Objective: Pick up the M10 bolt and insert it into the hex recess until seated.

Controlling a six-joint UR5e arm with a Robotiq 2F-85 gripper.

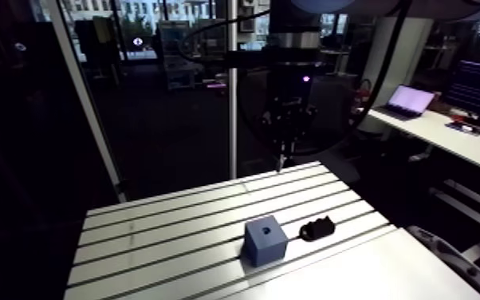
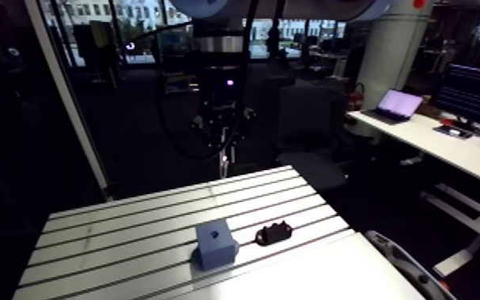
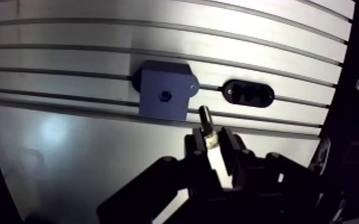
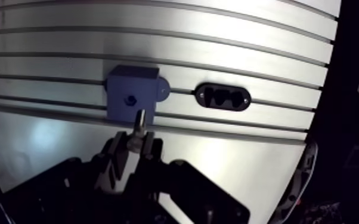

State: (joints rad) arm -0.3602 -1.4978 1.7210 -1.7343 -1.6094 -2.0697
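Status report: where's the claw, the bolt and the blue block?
Claw shut on bolt, high over table. Blue block below, hex recess empty, bolt not yet in. Black holder beside block, apart; recess unobstructed.
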